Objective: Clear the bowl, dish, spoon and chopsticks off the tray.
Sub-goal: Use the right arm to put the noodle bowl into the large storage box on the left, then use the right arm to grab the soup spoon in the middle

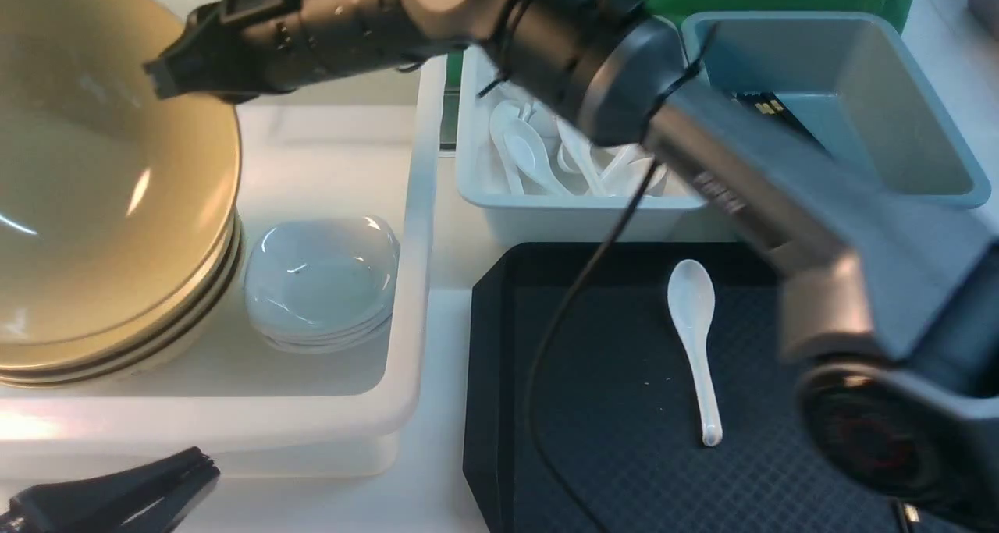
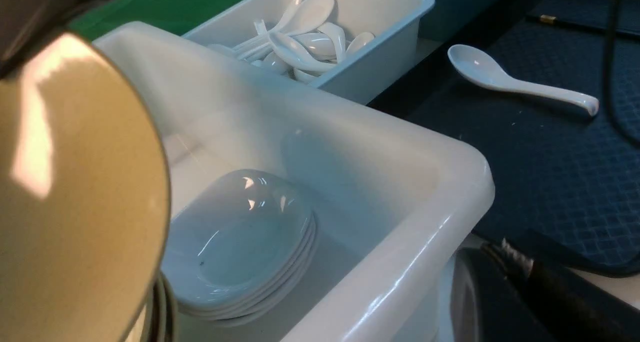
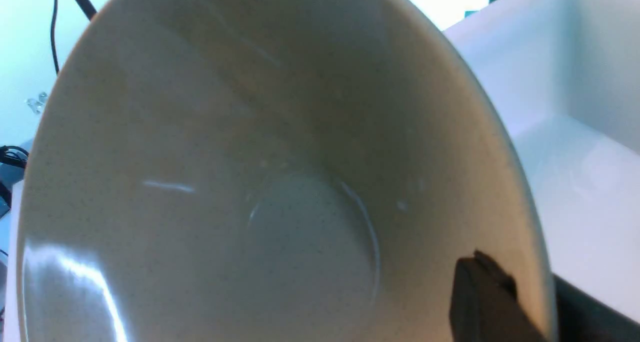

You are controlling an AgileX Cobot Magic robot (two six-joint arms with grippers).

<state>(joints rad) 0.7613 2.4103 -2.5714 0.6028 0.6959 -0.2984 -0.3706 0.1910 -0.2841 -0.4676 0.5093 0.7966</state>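
Observation:
My right gripper (image 1: 168, 76) is shut on the rim of the tan bowl (image 1: 94, 190). It holds the bowl tilted over a stack of tan bowls (image 1: 133, 346) in the white bin. In the right wrist view one finger (image 3: 485, 302) lies inside the bowl (image 3: 250, 156). The top white dish (image 1: 320, 279) lies on a stack in the same bin. The white spoon (image 1: 693, 338) lies on the black tray (image 1: 624, 455). A black chopstick with a gold band (image 2: 547, 19) lies on the tray's right part. My left gripper (image 1: 199, 470) is shut and empty in front of the bin.
The large white bin (image 1: 414, 205) stands left of the tray. A small white bin (image 1: 546, 205) holds several spoons. A blue-grey bin (image 1: 921, 127) holds chopsticks. My right arm spans the tray's back, and its cable (image 1: 562, 322) hangs over the tray.

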